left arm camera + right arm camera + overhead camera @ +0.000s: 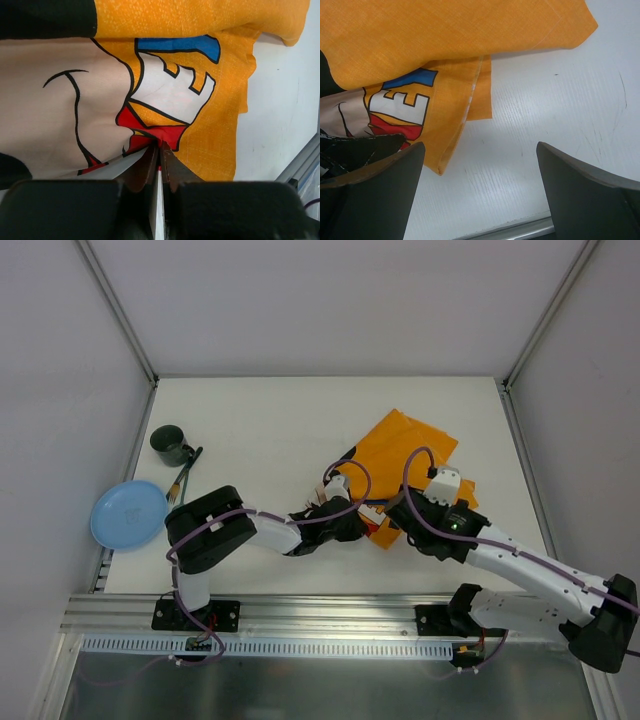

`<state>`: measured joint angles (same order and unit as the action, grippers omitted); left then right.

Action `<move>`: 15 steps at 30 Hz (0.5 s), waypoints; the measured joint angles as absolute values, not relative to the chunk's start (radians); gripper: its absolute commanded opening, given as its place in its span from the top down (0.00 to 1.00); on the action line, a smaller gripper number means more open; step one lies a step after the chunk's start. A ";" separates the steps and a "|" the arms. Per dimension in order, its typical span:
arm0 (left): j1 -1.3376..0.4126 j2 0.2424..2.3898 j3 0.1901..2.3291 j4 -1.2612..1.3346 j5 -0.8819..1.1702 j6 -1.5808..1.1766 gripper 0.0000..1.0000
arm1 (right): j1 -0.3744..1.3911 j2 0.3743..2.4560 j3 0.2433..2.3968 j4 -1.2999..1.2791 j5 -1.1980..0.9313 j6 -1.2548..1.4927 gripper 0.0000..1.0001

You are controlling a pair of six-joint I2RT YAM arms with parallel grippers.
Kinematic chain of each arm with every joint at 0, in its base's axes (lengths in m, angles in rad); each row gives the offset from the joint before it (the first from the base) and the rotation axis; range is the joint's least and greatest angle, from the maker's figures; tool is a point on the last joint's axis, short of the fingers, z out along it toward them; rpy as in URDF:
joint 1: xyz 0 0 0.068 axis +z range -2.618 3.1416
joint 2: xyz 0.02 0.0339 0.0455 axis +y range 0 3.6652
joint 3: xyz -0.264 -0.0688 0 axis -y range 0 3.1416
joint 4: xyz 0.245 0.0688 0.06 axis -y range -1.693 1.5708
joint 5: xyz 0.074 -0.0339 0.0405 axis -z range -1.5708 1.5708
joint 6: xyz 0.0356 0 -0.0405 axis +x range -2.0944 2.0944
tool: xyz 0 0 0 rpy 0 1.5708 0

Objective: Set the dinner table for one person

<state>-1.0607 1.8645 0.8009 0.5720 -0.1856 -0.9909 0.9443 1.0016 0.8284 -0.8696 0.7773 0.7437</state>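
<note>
The left gripper [160, 159] has its two fingers squeezed shut on an edge of the orange cartoon placemat [210, 125], which lies folded and crooked in the middle right of the top view. The right gripper [480, 150] has its fingers wide apart and holds nothing, just beside the cloth. The white dinner table [270, 420] lies flat in the middle of the top view, with its long side going left to right and its silver rail [330, 612] along the bottom.
</note>
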 measured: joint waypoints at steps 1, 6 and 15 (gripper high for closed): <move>-1.061 1.864 0.803 0.570 -0.186 -0.986 1.00 | 0.944 0.995 0.822 -0.872 0.777 0.749 0.01; -1.061 1.861 0.804 0.566 -0.185 -0.966 1.00 | 0.964 0.939 0.796 -0.892 0.773 0.781 0.00; -1.061 1.748 0.842 0.461 -0.189 -0.912 1.00 | 1.127 0.864 0.792 -1.019 0.797 0.926 0.01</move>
<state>-1.0607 1.7485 0.8417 0.4606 -0.1890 -0.9119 1.1271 0.8642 0.7918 -1.0191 0.7975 0.9264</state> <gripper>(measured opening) 0.008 0.993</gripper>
